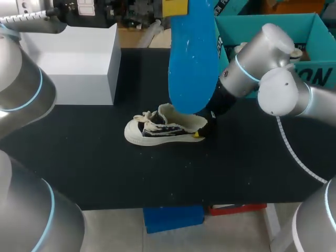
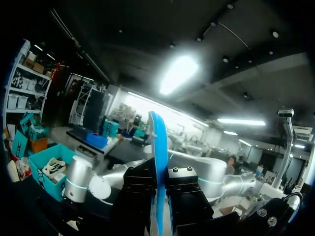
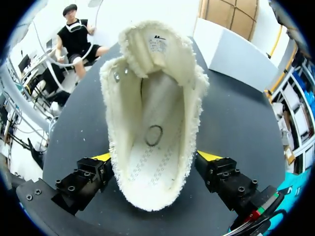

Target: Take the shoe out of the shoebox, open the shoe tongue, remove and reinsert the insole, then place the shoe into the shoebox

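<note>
Shoe point(image 1: 165, 128) out of shoebox point(image 1: 73, 63), sat upright on worktop point(image 1: 79, 168), well apart from box. Tongue stood open, inside bare. Right fingers point(image 3: 206, 157) clamped heel from both sides. Blue insole point(image 1: 193, 58) was out, held high above shoe, left fingers point(image 2: 177, 196) clamped on it edge-on. Judged about halfway: removal done. Left: reinsert insole, put shoe back in shoebox.

The shoe point(image 3: 152, 123) is lined with fuzzy cream cloth; the insole point(image 1: 193, 58), at its twelve o'clock, looks smooth blue; the table point(image 1: 79, 157) matt black.
</note>
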Controlling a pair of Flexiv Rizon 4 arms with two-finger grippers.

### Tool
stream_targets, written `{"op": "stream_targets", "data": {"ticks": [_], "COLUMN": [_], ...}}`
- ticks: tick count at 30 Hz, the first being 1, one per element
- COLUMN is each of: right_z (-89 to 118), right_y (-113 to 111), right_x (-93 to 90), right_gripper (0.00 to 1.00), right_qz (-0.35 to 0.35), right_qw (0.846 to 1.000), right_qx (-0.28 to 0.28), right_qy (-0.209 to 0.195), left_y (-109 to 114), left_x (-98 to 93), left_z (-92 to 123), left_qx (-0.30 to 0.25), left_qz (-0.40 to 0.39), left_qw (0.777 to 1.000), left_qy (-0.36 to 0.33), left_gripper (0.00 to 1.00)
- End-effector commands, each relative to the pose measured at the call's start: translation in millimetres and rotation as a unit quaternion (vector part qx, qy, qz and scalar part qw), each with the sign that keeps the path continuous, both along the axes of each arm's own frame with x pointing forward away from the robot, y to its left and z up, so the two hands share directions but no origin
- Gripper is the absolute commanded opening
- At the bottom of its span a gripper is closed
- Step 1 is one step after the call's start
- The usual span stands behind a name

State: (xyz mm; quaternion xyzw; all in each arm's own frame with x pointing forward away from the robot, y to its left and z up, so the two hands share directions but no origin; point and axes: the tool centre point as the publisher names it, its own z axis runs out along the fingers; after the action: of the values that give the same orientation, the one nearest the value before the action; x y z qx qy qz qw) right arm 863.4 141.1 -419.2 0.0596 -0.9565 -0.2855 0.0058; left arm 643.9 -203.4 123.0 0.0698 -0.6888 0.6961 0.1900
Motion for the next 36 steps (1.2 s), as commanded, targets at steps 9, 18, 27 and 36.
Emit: {"op": "stream_targets", "data": {"ticks": [9,18,27,36], "right_z": [-11.0,-15.7,-17.1,-2.0], "right_y": [-9.4,-11.1,-12.6,-26.4], "right_x": [-1.8,-2.1,-1.2,-5.9], "right_gripper": [1.00,1.00,1.00,1.00], "right_qz": [-0.024,-0.026,-0.024,-0.056], "right_qw": [0.988,0.982,0.980,0.992], "right_qx": [0.152,0.187,0.197,0.113], "right_qy": [0.004,0.004,0.008,-0.006], "left_y": [-1.9,-1.9,-1.9,-1.9], "left_x": [0.1,0.1,0.1,0.1], "left_z": [0.6,0.6,0.6,0.6], "left_qx": [0.002,0.002,0.002,0.002], "left_qz": [0.001,0.001,0.001,0.001], "left_qw": [1.000,1.000,1.000,1.000], "left_qy": [0.001,0.001,0.001,0.001], "left_gripper": [0.00,0.00,0.00,0.00]}}
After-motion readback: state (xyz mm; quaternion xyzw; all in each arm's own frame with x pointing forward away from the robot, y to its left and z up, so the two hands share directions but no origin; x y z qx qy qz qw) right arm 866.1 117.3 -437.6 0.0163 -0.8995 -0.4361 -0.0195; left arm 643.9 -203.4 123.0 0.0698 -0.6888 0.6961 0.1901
